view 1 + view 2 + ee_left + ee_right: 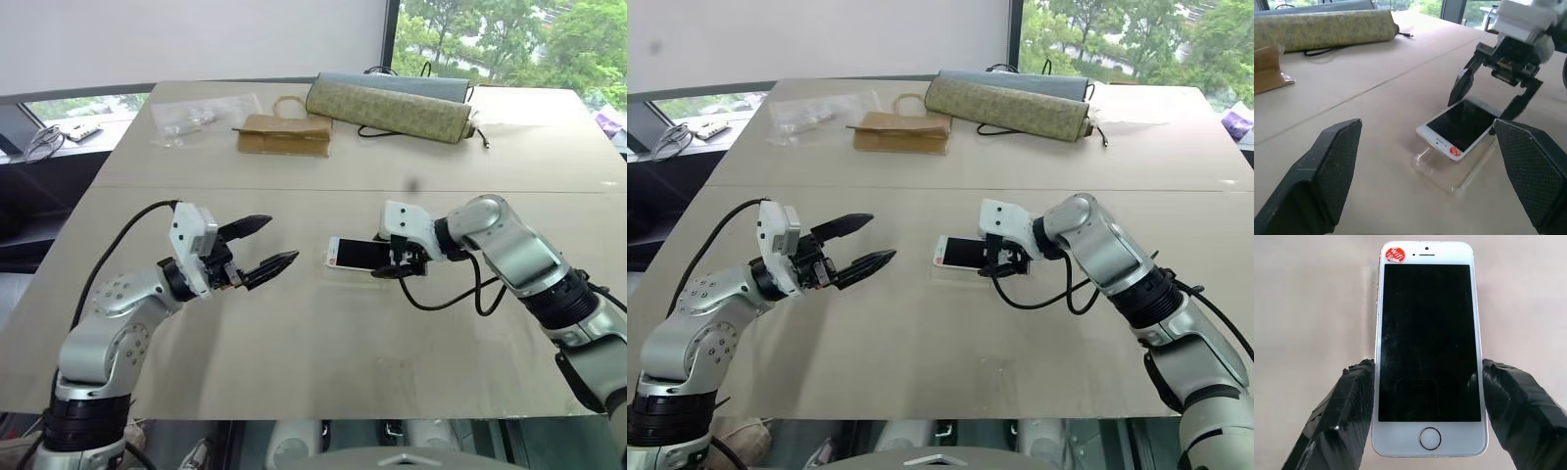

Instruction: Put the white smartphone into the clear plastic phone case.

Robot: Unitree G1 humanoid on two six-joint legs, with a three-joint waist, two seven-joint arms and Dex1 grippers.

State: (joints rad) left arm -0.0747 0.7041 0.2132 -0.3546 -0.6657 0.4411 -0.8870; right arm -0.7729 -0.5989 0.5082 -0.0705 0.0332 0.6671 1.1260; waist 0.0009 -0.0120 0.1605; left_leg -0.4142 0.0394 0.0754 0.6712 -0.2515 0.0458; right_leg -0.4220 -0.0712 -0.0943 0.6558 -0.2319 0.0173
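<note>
Above clear plastic phone case (1457,171), right claw (395,264) clamps white smartphone (358,253) (screen-up), left claw (263,250) wide, empty

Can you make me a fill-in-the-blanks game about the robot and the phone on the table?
1. The right pincer grips the flat white smartphone with the black screen by its two long ____.
2. The round sticker on the phone is ____.
3. The left pincer holds ____.
4. The clear plastic phone case lies right ____ the phone.

Missing words: sides; red; nothing; under

Left gripper (263,255) spread wide, empty, pointing toward 3 o'clock. Right gripper (393,259) angled down toward 9 o'clock, clamping the white smartphone (359,254) edges.
</note>
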